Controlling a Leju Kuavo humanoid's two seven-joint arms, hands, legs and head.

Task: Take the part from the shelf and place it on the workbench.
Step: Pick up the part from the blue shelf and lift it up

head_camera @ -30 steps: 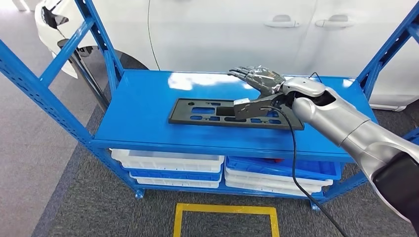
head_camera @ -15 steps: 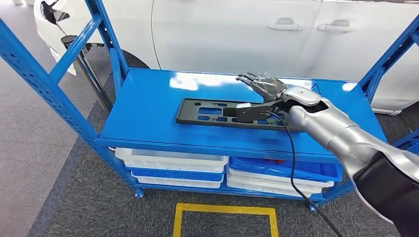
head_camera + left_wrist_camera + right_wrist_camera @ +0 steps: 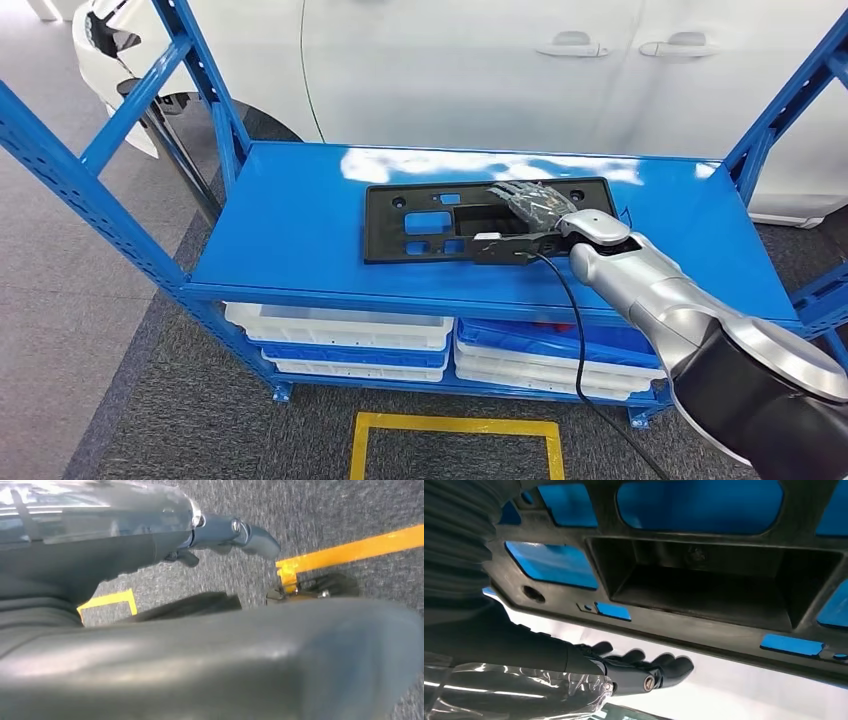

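Observation:
The part [image 3: 420, 225] is a flat black plastic plate with several cut-outs, on the blue shelf top [image 3: 290, 220]. It stands tilted, its far edge raised toward me. My right hand [image 3: 535, 210] is open over it near its right half, fingers spread over its face and the thumb at its near edge. The right wrist view has the part [image 3: 704, 580] close up, with blue showing through its holes and my right hand's fingers [image 3: 634, 672] past its edge. My left hand [image 3: 235, 532] hangs over the carpet and holds nothing.
Blue shelf uprights [image 3: 90, 170] slant at both sides. White bins [image 3: 340, 335] and a blue bin [image 3: 570, 340] sit on the lower level. A white car [image 3: 450, 60] stands right behind the shelf. A yellow floor marking [image 3: 455, 425] lies in front. A black cable [image 3: 580, 330] hangs from my right wrist.
My right hand came down from above the shelf onto the part. The part, flat before, now tilts up with its far edge raised.

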